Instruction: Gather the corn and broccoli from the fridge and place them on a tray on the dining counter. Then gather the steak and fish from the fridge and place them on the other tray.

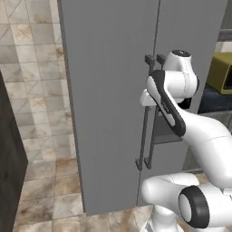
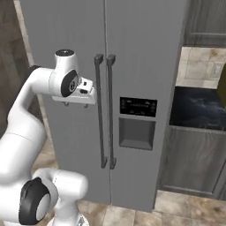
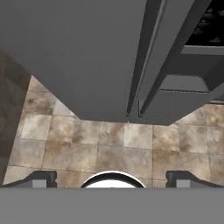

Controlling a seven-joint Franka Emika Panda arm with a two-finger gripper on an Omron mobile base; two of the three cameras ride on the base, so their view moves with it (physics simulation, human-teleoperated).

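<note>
A: Working across from the left, what is there?

B: In the left base view a dark cabinet side stands at the far left, then the tan stone-tile floor [image 1: 43, 136], then the tall wide matte grey fridge [image 1: 108, 90]. Both its doors are shut, so nothing of its inside can be seen. The two long dark vertical handles [image 2: 105, 110] run side by side down the middle seam, and on the right door a dark display panel sits above a recessed grey dispenser [image 2: 137, 132].

A: How is the arm posed?

B: The white arm with dark joints [image 1: 199, 136] rises from its base, bends at the elbow and reaches up toward the fridge front. The wrist is held level at about the top ends of the handles, on the left-door side of them in the right base view. The hand is turned to look downward: the hand view runs down the door faces to the floor tiles at the fridge's foot.

A: And the claw?

B: The claw [image 3: 111, 177] is spread wide. Its two small dark finger tips [image 3: 41, 178] stand far apart at the bottom corners of the hand view, with a white, black-ringed round part of the robot showing between them. It holds nothing and touches nothing; the handles lie ahead of it, apart from the tips.

A: Further right?

B: A black veined desk [image 2: 196, 110] sits over dark cabinet doors, with pale wall tile behind, and a yellow-olive boxy thing [image 1: 220, 72] stands at the edge of the picture.
</note>
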